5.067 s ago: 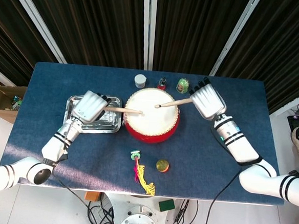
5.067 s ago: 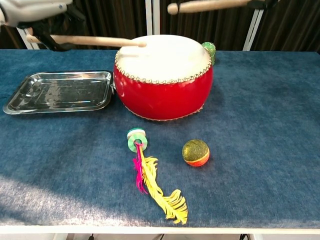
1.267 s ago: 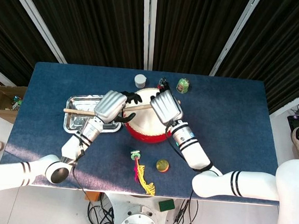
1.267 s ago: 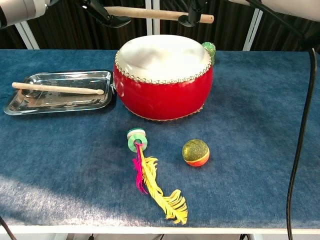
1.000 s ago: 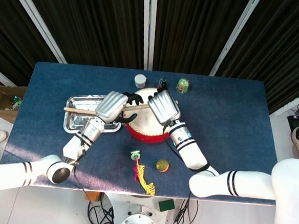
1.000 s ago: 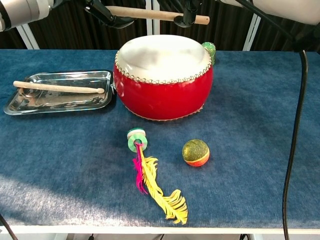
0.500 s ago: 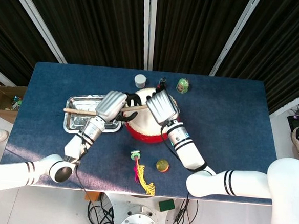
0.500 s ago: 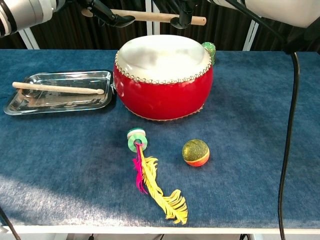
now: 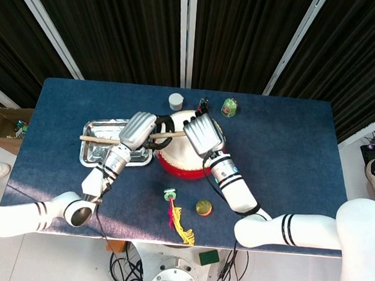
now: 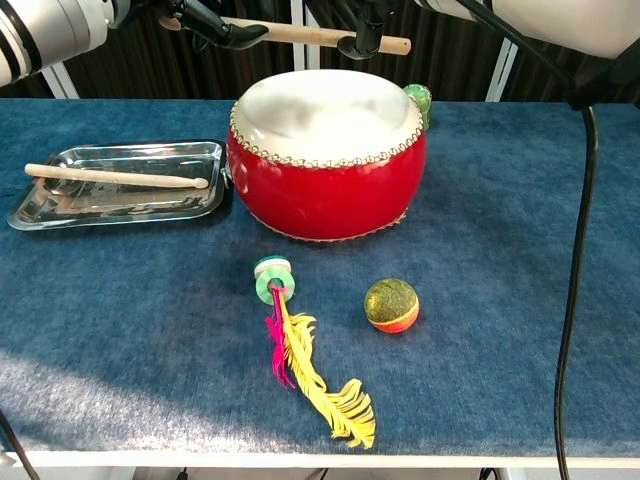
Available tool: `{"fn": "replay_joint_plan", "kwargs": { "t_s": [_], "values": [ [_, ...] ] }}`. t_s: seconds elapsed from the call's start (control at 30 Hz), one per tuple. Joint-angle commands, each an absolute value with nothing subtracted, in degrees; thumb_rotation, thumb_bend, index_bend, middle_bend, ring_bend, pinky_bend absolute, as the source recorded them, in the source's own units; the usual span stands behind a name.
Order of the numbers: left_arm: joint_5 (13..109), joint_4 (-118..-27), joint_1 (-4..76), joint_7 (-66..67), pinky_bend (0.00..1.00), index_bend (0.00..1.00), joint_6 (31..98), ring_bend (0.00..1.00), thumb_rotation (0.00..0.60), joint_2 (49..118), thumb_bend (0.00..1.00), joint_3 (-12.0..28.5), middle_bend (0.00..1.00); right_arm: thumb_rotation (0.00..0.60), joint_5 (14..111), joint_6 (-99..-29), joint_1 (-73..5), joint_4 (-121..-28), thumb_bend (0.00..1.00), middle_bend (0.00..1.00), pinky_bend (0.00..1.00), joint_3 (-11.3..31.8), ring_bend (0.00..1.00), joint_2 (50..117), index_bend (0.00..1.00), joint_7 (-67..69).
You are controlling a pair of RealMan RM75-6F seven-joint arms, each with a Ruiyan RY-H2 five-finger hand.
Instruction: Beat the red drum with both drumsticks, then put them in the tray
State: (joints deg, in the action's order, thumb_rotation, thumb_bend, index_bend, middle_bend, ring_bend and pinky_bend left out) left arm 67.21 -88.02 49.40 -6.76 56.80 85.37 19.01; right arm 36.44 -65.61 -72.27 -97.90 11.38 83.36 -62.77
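The red drum (image 10: 325, 180) with its white skin stands mid-table, partly covered by both hands in the head view. One wooden drumstick (image 10: 115, 177) lies lengthwise in the steel tray (image 10: 150, 200) left of the drum, also seen as drumstick (image 9: 97, 139) in tray (image 9: 90, 158). The second drumstick (image 10: 300, 32) hangs level above the drum's skin. My left hand (image 9: 139, 129) grips its left part and my right hand (image 9: 203, 132) grips its right part, dark fingers (image 10: 212, 26) curled around the shaft. The fingers and parts of both arms show in the chest view.
A feathered shuttlecock toy (image 10: 300, 355) and a yellow-red ball (image 10: 391, 304) lie in front of the drum. Behind the drum stand a small white cylinder (image 9: 175, 101), a tiny figure (image 9: 203, 104) and a green toy (image 9: 229, 107).
Since five seconds ago the left drumstick has been laid in the tray. In the last second the raised stick and both hands have shifted slightly left.
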Motion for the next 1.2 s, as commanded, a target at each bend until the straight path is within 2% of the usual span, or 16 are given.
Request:
{"fn": "replay_joint_plan", "kwargs": {
  "t_s": [0.03, 0.37, 0.47, 0.7, 0.8, 0.97, 1.2],
  "values": [
    [67.85, -87.56, 49.39, -7.25, 0.73, 0.58, 56.75, 0.64, 0.6, 85.43, 0.45, 18.84, 0.64, 0.6, 36.79, -65.5, -72.07, -97.97, 0.65, 0.58, 0.25, 11.46, 0.36, 83.2, 0.68, -62.22],
    [70.1, -85.73, 49.17, -11.85, 0.75, 0.64, 57.0, 0.68, 0.6, 86.16, 0.53, 18.89, 0.69, 0.6, 37.89, -65.4, -71.28, -97.98, 0.46, 0.54, 0.24, 11.47, 0.36, 82.96, 0.58, -60.19],
    [70.62, -85.19, 48.99, -14.4, 0.75, 0.65, 56.86, 0.69, 0.6, 86.29, 0.55, 19.05, 0.71, 0.6, 38.12, -65.52, -71.0, -98.01, 0.36, 0.5, 0.24, 11.61, 0.36, 82.82, 0.51, -59.58],
    [71.92, -84.23, 48.55, -22.51, 0.75, 0.68, 55.47, 0.71, 0.6, 86.08, 0.59, 19.31, 0.74, 0.6, 39.05, -66.2, -70.16, -98.62, 0.06, 0.39, 0.19, 12.4, 0.33, 82.27, 0.32, -57.63],
    [72.54, -84.13, 48.12, -26.21, 0.75, 0.68, 55.2, 0.71, 0.6, 85.73, 0.6, 19.42, 0.74, 0.6, 39.64, -66.56, -69.68, -99.45, 0.02, 0.37, 0.19, 12.86, 0.33, 81.39, 0.29, -56.7],
    [74.63, -84.58, 45.73, -32.56, 0.75, 0.69, 57.28, 0.71, 0.6, 83.91, 0.6, 19.08, 0.74, 0.6, 41.49, -67.24, -67.43, -102.45, 0.01, 0.37, 0.19, 12.33, 0.32, 77.13, 0.28, -54.93],
    [76.44, -81.37, 38.73, -41.62, 0.75, 0.68, 61.03, 0.71, 0.6, 78.72, 0.6, 15.75, 0.74, 0.6, 51.58, -68.6, -58.86, -108.96, 0.01, 0.37, 0.19, 7.27, 0.32, 66.54, 0.28, -46.51]
  ]
}}
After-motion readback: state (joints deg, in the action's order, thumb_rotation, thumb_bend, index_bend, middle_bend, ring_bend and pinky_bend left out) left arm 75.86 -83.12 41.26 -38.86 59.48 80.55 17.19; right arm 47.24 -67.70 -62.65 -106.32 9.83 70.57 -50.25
